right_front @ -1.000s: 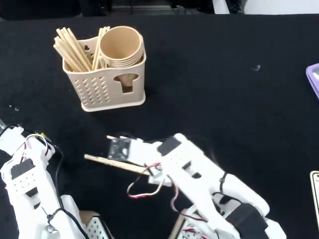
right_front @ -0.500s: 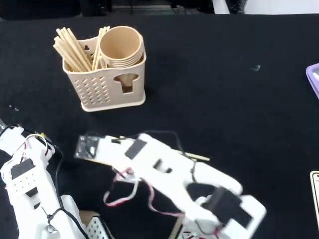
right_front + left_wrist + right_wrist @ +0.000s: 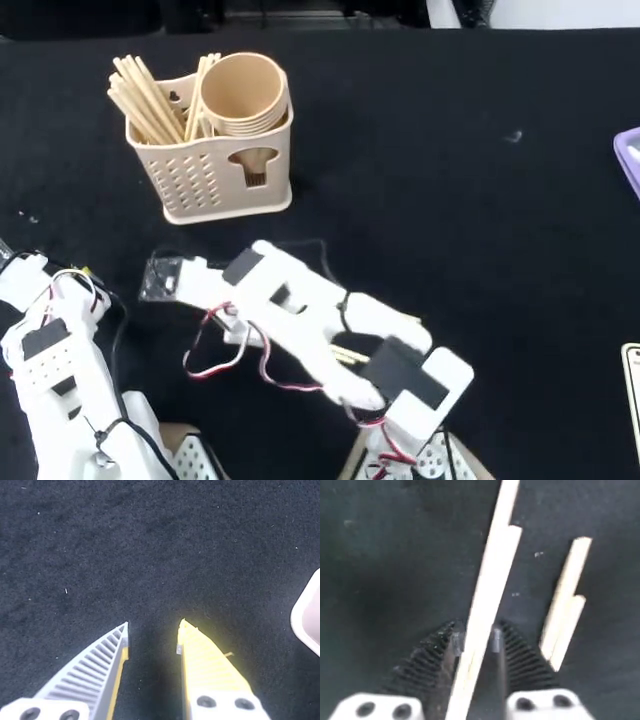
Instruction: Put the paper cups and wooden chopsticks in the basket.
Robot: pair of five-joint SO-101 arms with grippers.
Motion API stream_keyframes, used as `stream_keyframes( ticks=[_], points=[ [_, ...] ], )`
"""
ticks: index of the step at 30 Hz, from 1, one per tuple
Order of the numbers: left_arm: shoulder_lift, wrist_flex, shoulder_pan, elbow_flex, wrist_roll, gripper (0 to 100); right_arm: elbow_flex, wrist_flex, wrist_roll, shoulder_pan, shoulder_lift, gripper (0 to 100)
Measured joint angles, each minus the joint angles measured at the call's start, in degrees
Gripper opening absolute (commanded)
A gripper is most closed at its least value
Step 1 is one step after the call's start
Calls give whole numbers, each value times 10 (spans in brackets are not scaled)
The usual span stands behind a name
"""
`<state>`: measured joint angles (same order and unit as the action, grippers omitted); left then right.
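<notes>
A beige basket (image 3: 215,175) stands at the back left, holding stacked paper cups (image 3: 245,95) and several wooden chopsticks (image 3: 150,100). My right gripper (image 3: 165,280) is low over the table in front of the basket. In the right wrist view this gripper (image 3: 475,630) is closing on a pair of chopsticks (image 3: 490,575). A second pair (image 3: 565,605) lies beside it. A chopstick end (image 3: 403,318) pokes out from under the right arm. My left gripper (image 3: 152,625) stands open over bare black cloth, with nothing between its fingers.
The left arm (image 3: 45,345) sits at the front left corner. A purple object (image 3: 630,160) and a white card (image 3: 632,370) lie at the right edge. A pale object (image 3: 307,615) shows at the edge of the left wrist view.
The right arm has swung left across the front of the table, carrying its gripper to the chopsticks in front of the basket. The left arm has not moved.
</notes>
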<state>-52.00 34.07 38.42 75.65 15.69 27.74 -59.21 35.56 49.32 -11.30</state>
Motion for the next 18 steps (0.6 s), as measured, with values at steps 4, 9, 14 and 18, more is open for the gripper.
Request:
stream_keyframes(
  ticks=[4, 9, 14, 18],
  points=[
    [0, 0, 0, 0, 0, 162, -4, -51, 2, 1, 14, 10],
    [0, 0, 0, 0, 0, 162, 4, -124, 4, 4, 142, 10],
    [0, 0, 0, 0, 0, 162, -56, -137, 4, -24, 295, 10],
    [0, 0, 0, 0, 0, 162, -127, -89, -51, -52, 369, 11]
  ],
)
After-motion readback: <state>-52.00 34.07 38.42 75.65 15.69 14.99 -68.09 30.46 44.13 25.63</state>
